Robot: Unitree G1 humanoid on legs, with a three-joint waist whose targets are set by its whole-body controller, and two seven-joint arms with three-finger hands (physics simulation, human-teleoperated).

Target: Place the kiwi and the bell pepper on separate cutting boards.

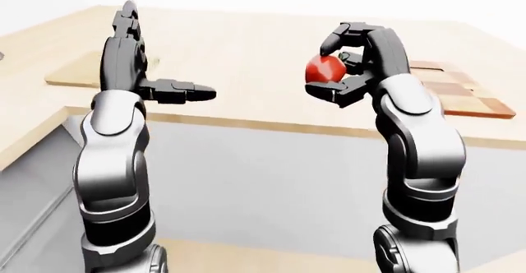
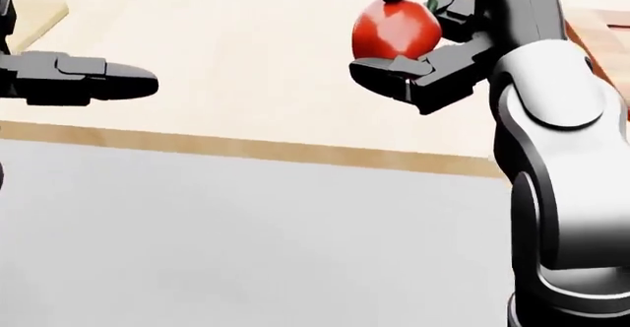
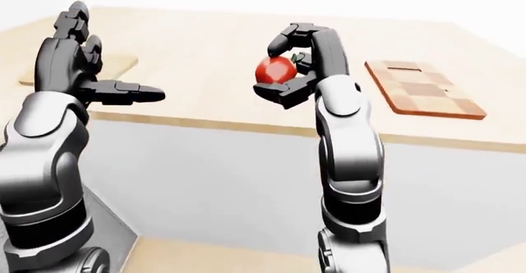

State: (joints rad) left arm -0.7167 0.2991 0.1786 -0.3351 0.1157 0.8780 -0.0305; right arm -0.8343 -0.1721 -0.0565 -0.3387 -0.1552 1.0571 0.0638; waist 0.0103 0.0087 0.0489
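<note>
My right hand [image 1: 322, 67] is shut on the red bell pepper [image 2: 399, 25], holding it up in the air over the wooden table's near edge. A checkered cutting board [image 3: 423, 88] lies on the table to the right of that hand. A pale cutting board [image 1: 76, 75] lies at the left, partly behind my left arm. My left hand [image 1: 164, 57] is open and holds nothing, fingers pointing up and thumb sticking out to the right. The kiwi does not show in any view.
The light wooden table [image 2: 246, 83] has a darker edge strip [image 2: 246, 148] running across the head view, with a grey surface below it. In the left-eye view a side counter [image 1: 24, 137] juts along the left.
</note>
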